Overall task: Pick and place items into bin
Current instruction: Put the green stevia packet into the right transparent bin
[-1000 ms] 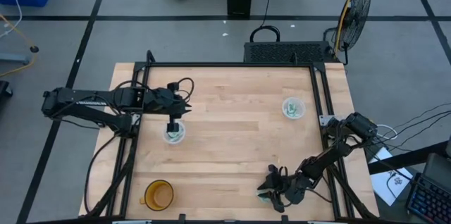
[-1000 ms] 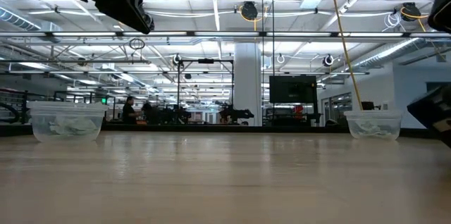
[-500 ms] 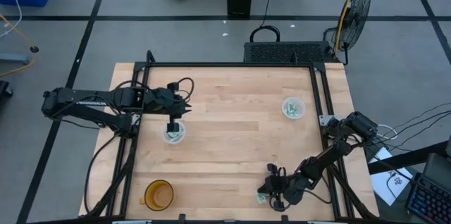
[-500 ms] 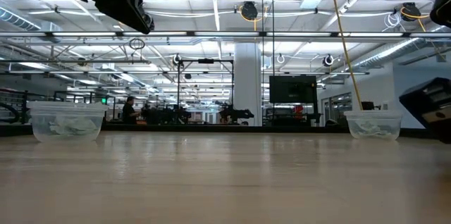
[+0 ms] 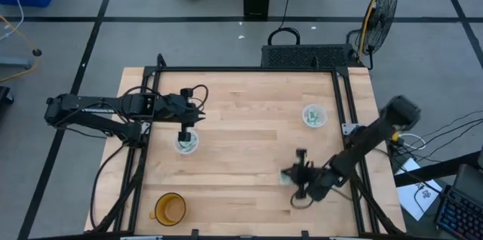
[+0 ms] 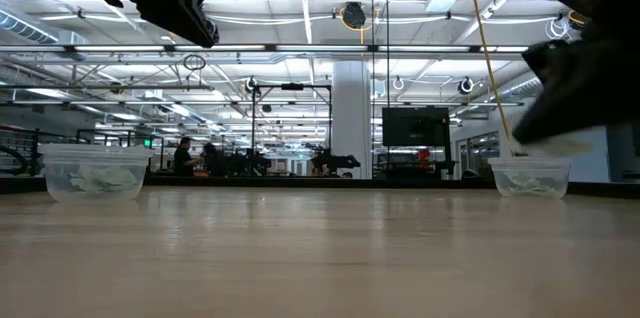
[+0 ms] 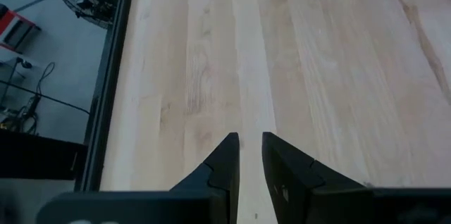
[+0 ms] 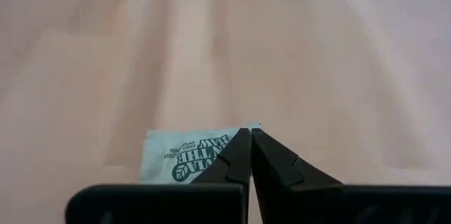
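A pale green and white packet [image 8: 184, 156] sits in my shut right gripper [image 8: 250, 138], above the table's near right part [image 5: 296, 176]. In the low view the gripper [image 6: 575, 68] is dark at the right, a pale shape [image 6: 552, 144] under it. Two clear tubs with more packets stand on the wood, one at the left [image 5: 186, 144] and one at the far right [image 5: 314, 115]. My left gripper [image 7: 250, 141] hangs above the left tub [image 6: 95, 173], its fingers a narrow gap apart with nothing between them. My right gripper pinches the packet near one corner of its edge [image 8: 232, 146] between its two fingertips. The fingers slant down toward the table. The packet is lifted clear of the wood and sticks out to one side of the fingers, its printed face showing.
An orange cup [image 5: 170, 208] stands at the near left corner. A black frame [image 5: 343, 96] runs along the table's edges. Bare wood [image 5: 249, 127] lies between the two tubs. A fan [image 5: 381, 6] stands beyond the far right corner.
My right gripper has come up from the table's near edge with the packet, which lay on the wood before. It has gone toward the far edge, and its wrist has rolled. The packet is now lifted clear.
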Robot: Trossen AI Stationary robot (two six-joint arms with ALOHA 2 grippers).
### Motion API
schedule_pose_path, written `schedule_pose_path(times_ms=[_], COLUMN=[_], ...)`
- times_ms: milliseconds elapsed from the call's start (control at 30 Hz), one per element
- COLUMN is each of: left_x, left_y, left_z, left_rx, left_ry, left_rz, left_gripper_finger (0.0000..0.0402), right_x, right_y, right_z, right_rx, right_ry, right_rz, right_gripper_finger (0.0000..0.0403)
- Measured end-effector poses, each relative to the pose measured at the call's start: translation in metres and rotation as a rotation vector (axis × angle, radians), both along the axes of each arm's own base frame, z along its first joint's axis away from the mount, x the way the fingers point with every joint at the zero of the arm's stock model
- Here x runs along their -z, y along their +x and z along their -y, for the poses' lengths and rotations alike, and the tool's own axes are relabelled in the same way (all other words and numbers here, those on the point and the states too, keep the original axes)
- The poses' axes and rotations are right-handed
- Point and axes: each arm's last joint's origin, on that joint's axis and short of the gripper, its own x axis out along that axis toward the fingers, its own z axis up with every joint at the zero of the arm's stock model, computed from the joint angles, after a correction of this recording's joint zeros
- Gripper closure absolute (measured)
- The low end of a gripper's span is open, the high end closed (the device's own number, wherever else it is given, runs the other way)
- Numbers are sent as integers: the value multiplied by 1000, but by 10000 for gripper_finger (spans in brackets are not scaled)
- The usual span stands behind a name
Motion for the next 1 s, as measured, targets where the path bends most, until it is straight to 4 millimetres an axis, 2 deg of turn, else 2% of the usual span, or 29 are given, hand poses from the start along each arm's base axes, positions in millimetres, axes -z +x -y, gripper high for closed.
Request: schedule_pose_path(times_ms=[200,333,467,600,833,1000], left_x=[0,0,0,0,0,0], left_y=[0,0,0,0,0,0], left_z=[0,0,0,0,0,0], left_rx=[-1,-4,-18,-19,-19,-20], left_ry=[-1,-4,-20,-21,-20,-22], left_rz=[4,4,8,8,8,9], left_gripper_finger=[332,332,332,332,332,332], right_x=[-49,-63,-67,-70,-64,-43], right_y=[-21,-46,-72,-79,-74,-80], right_z=[55,94,124,136,141,149], right_rx=[212,370,608,769,803,922], right_ry=[-137,-205,-178,-108,-21,-43], right_rz=[21,-73,-139,-104,-209,-221], right_gripper_finger=[402,402,402,402,402,397])
